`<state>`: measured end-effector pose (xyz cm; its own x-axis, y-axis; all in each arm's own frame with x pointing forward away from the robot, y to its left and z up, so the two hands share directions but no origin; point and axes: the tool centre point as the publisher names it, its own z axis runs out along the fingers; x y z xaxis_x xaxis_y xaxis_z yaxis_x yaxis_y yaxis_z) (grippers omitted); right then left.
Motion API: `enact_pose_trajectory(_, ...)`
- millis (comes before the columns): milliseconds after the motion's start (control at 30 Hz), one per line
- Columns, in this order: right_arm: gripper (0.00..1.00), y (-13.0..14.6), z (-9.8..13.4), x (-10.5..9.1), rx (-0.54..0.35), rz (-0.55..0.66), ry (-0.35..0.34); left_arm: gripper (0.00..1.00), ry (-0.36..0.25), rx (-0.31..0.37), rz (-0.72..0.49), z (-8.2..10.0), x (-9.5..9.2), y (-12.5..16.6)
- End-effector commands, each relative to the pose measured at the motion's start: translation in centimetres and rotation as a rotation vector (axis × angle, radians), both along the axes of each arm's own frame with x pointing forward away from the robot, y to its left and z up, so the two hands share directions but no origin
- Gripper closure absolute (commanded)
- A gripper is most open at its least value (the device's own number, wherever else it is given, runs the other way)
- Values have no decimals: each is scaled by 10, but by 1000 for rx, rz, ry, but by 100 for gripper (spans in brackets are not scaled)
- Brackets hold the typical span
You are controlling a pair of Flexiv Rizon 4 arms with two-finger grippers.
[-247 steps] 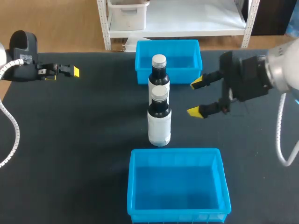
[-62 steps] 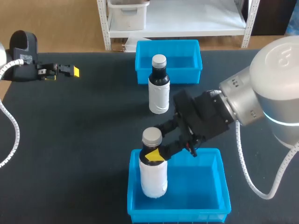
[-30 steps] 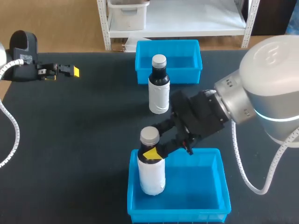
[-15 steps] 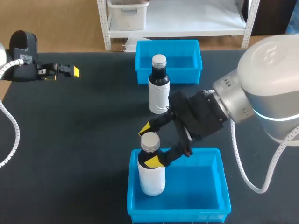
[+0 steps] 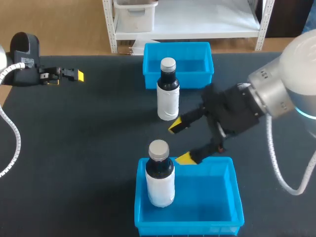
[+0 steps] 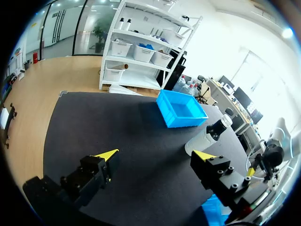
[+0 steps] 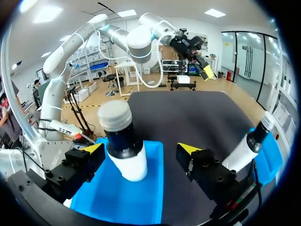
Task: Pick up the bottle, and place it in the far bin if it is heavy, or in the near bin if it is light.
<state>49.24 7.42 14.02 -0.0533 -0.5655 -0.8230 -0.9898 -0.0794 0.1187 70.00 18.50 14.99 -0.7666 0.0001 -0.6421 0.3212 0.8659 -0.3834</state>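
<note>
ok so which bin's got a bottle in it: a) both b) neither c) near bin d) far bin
c: a bottle stands upright inside the near bin, while the other bottle stands on the table in front of the far bin, outside it.

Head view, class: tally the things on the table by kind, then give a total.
Bottles: 2 (near bottle, far bottle)
Blue bins: 2 (near bin, far bin)
Total: 4
</note>
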Motion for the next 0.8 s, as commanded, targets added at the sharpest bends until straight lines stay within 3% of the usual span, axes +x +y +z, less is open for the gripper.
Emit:
enact_pose_trajectory(33,0,-35,10,4,-20,-29,-8,0,0,0,0,0,0,0)
enact_pose_trajectory(233,0,-66,9,41,-45,-96,-23,0,0,0,0,0,0,0)
enact_pose_trajectory(433,0,-90,7,95,-51,-160,-41,0,0,0,0,0,0,0)
enact_pose_trajectory(800,0,-97,-4,193,-35,-164,-75,0,0,0,0,0,0,0)
